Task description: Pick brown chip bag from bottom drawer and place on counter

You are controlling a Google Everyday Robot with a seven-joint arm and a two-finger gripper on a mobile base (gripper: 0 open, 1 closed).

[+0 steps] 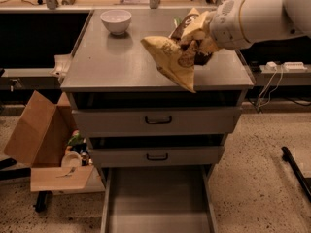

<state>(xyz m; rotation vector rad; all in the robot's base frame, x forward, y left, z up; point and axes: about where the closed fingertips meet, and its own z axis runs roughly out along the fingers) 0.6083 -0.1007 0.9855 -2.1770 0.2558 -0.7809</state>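
Observation:
The brown chip bag (176,57), dark brown with pale yellow ends, hangs in the air above the right part of the counter (116,62). My gripper (198,39) is shut on the bag's upper end, at the tip of my white arm coming in from the right. The bag's pointed lower corner hangs just over the counter's front edge. The bottom drawer (158,198) stands pulled out at the foot of the cabinet, its flat floor bare.
A white bowl (115,21) stands at the back left of the counter. A green bag (178,21) is mostly hidden behind the brown bag. An open cardboard box (41,140) with clutter sits left of the cabinet. Two upper drawers (158,121) are shut.

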